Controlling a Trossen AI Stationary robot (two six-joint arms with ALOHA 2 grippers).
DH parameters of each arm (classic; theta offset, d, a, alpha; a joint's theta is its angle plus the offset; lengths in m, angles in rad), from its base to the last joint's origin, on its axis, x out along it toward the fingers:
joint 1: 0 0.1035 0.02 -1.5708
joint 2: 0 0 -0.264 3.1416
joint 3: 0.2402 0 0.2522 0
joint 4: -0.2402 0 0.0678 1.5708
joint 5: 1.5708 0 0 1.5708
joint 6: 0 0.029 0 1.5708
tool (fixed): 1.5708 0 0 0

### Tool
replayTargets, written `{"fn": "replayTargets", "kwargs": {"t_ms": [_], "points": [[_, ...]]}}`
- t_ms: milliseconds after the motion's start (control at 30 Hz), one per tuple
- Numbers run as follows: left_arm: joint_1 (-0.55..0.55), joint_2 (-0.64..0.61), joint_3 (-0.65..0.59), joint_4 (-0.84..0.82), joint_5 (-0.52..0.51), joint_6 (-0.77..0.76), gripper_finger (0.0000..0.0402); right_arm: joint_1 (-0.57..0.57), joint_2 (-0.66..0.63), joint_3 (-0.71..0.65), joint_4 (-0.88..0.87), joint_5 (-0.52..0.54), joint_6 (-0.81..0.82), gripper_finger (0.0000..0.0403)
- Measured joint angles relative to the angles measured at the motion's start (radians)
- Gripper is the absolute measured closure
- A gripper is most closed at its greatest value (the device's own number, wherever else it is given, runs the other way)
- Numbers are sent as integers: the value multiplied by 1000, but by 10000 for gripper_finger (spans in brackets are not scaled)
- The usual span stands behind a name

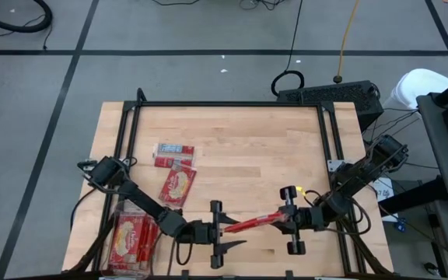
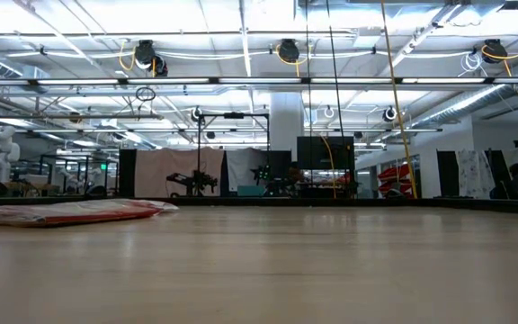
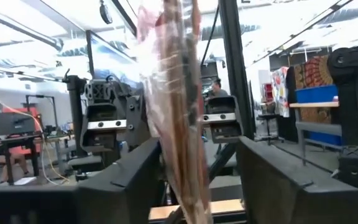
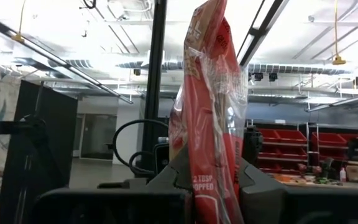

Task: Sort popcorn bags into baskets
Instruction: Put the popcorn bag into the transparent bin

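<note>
Red flat popcorn bag (image 1: pixel 249 224) edge-on, pinched by right gripper (image 1: pixel 285 218); left gripper (image 1: pixel 222 231) fingers spread around it

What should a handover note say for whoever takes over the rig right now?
Right gripper: shut on one end of a packet, held above the table's near edge.
Left gripper: open around that packet's other end; handover not finished.
Bin, near-left corner: holds some packets already.
Two packets on the table: one label-up, one picture-up.
Left: finish the handover, bin the packet, then the two loose ones.
</note>
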State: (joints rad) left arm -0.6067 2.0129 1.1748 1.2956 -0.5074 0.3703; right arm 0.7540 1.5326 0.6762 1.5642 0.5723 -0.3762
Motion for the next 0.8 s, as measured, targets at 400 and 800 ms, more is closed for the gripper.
{"fn": "replayTargets", "kwargs": {"t_ms": [400,800], "points": [[-2,-100,0,-57,-79,145,389,0,-40,1,7,-2,-128,388],[0,-427,-1,-707,-118,-71,395,0,-43,1,-44,166,-133,300]]}}
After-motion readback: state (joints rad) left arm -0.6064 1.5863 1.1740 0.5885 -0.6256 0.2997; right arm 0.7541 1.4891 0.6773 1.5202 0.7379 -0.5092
